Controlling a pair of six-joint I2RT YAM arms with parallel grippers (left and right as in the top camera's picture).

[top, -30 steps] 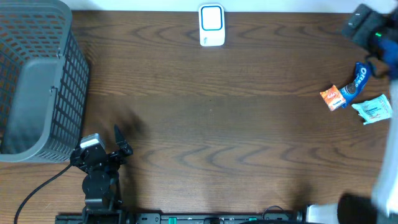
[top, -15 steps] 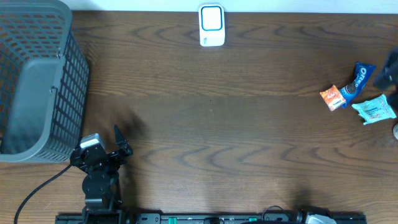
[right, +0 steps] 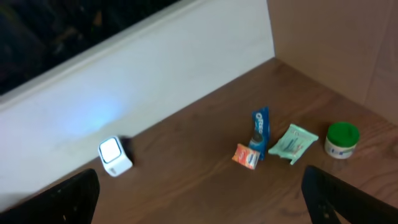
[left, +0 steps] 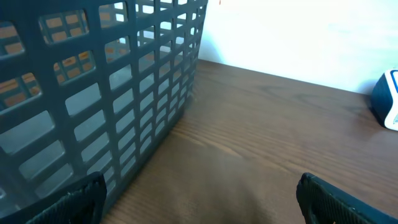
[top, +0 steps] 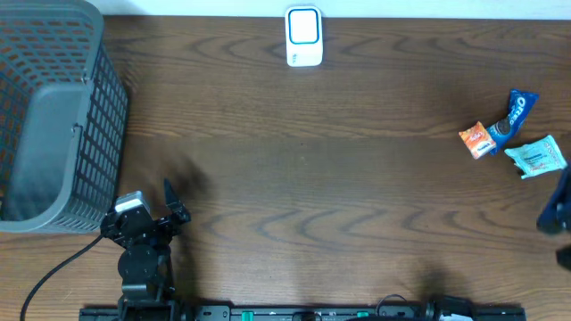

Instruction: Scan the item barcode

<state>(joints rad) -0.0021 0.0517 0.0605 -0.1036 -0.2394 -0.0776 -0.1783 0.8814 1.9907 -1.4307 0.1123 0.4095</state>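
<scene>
Items to scan: three packets clustered at the table's (top: 357,178) right side, none held. Orange pouch (top: 478,140) touching the blue Oreo sleeve (top: 511,116), pale green wipes-type pack (top: 536,157) just beside them. Right wrist view also shows a green-lidded tub (right: 342,139) past the wipes pack.

Near to far:
- Left gripper (top: 169,203) parked at the near left edge, jaws wide open and empty, beside the grey basket (top: 53,116).
- Right gripper (right: 199,202) raised above the table, jaws wide open, empty; in the overhead view only a dark blur at the right edge.
- Packets mid-depth right.
- Scanner (top: 303,37), small white box with a blue-lit face, at the far edge centre, well apart from the packets.

Risks, my read:
- Packets touch, so a pinch may catch two or shove a neighbour.
- Glossy crinkly film, flat and limp: likely slips or folds in the jaws, and a crease can hide the barcode.
- Barcode side can't be seen from here; wrong face to the scanner means no read.
- Long carry across smooth wood-grain top, drop possible.

Basket is rigid plastic lattice.
</scene>
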